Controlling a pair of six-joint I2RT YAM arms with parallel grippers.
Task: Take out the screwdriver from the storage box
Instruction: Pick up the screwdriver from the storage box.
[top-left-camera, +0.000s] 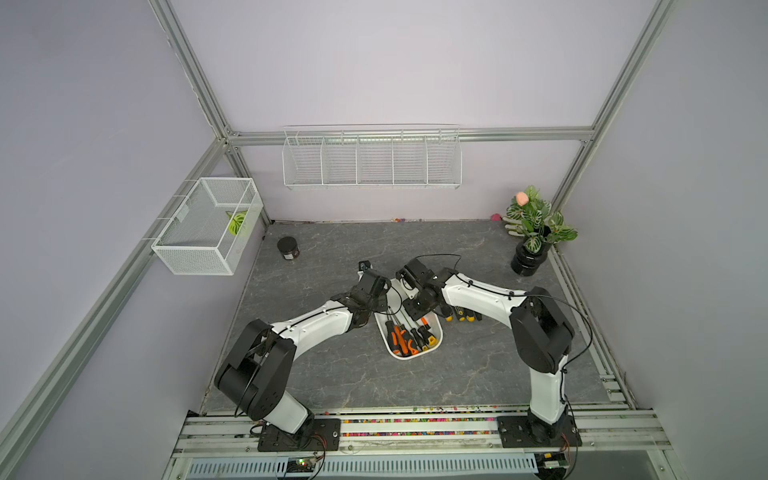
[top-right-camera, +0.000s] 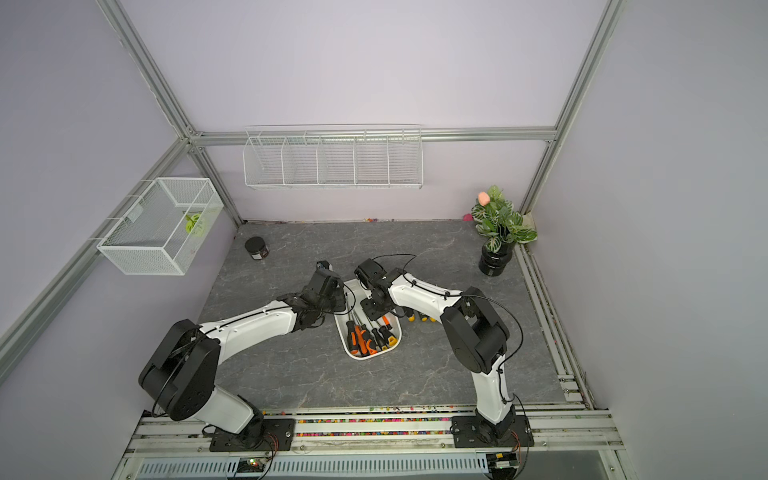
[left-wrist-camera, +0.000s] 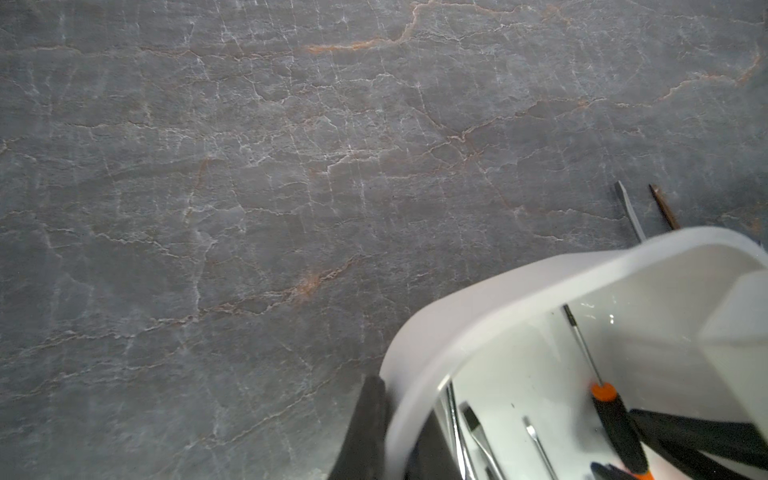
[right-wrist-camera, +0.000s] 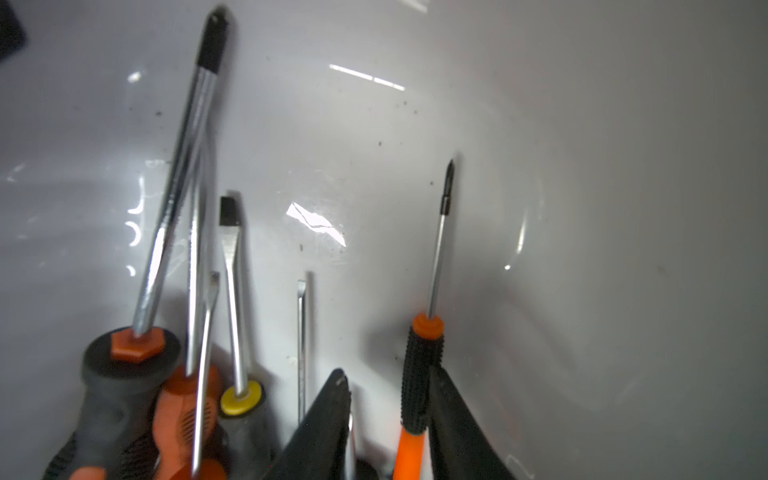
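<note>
Right wrist view: right tool (right-wrist-camera: 386, 374) was spread astride the slim orange-black screwdriver (right-wrist-camera: 419, 365) handle (one finger touching, other apart), which lay inside the box (right-wrist-camera: 540, 166). Left tool (left-wrist-camera: 401, 405) pinched the box wall; box sat mid-counter (left-wrist-camera: 249, 208).

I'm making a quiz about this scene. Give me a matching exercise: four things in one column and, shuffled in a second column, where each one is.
Things
1. left gripper
2. right gripper
3. black jar
4. potted plant

Places
A. far right corner of the table
B. shut on the rim of the storage box
C. jaws open on either side of the slim orange-and-black screwdriver
D. standing on the table near the wire-mesh basket

Pairs: 1-B, 2-C, 3-D, 4-A
</note>
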